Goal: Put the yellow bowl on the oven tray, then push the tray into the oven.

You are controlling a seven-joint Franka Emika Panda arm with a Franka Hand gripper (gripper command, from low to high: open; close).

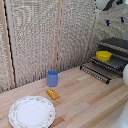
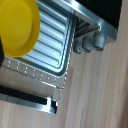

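So the yellow dish (image 1: 104, 55) is already sitting on the baking sheet (image 1: 116, 62), which sticks out of the front of the oven (image 1: 118, 44) at the exterior view's right. The tool (image 1: 114, 20) hangs up above the oven, well clear of the dish and a bit off toward the exterior view's right of it, nothing touching. Only its two dark fingers with blue tips show there, hanging down from the white arm; they look spread apart with nothing between them, but it's small and blurry, so I honestly can't tell how wide it's open. In the wrist view the dish (image 2: 17, 26) sits on the ribbed sheet (image 2: 50, 37), close to one corner, and the rim past the dish is bare metal. Beside that are the oven's knobs (image 2: 90, 42), and the dropped-down oven door (image 1: 95, 73) with its dark handle bar (image 2: 27, 98) lies in front of the sheet. The wooden worktop (image 1: 85, 100) in front of the oven is open. Well away from the oven, toward the exterior view's left, stand a blue cup (image 1: 52, 78), a small orange-yellow block (image 1: 52, 94) just in front of it, and a big white patterned plate (image 1: 32, 111).
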